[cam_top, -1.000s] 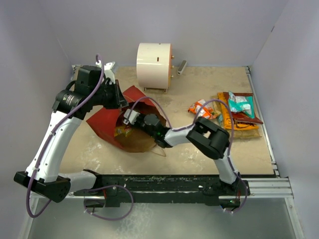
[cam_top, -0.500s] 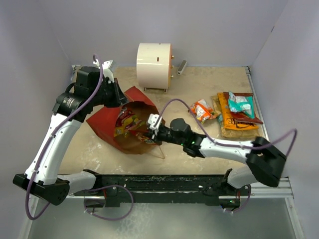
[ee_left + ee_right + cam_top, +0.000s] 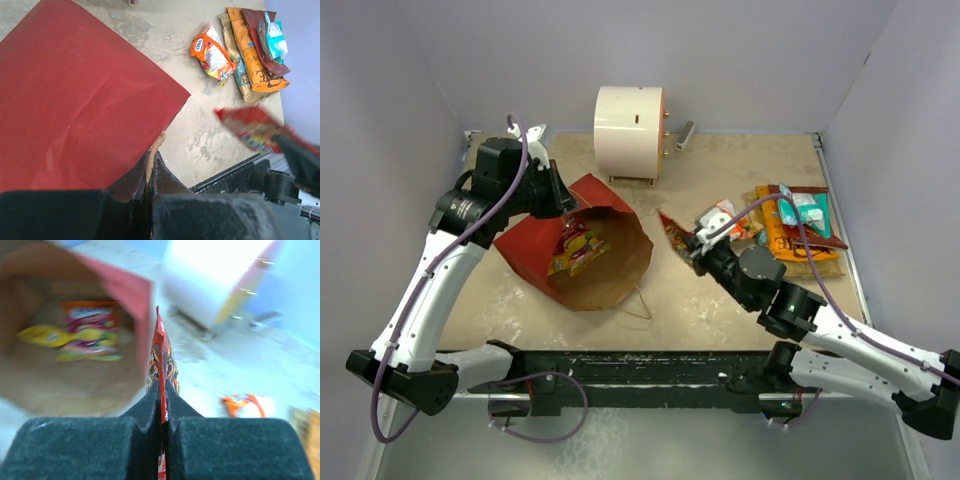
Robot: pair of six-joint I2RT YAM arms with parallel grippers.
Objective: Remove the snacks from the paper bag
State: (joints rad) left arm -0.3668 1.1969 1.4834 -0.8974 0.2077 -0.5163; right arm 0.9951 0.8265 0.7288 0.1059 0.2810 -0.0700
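Snacks (image 3: 575, 250) lie inside the tipped paper bag (image 3: 525, 248), its rim pinched by the closed left gripper (image 3: 563, 207). The right gripper (image 3: 692, 246), clamped on one thin edge of a red packet (image 3: 673, 232) midway to the pile (image 3: 800, 225), risks dropping it short.

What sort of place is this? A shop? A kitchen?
Probably a robotics lab test cell: plain grey walls box in a small table, left arm and right arm are bolted at its edge, and the paper bag and snack packets look like props.
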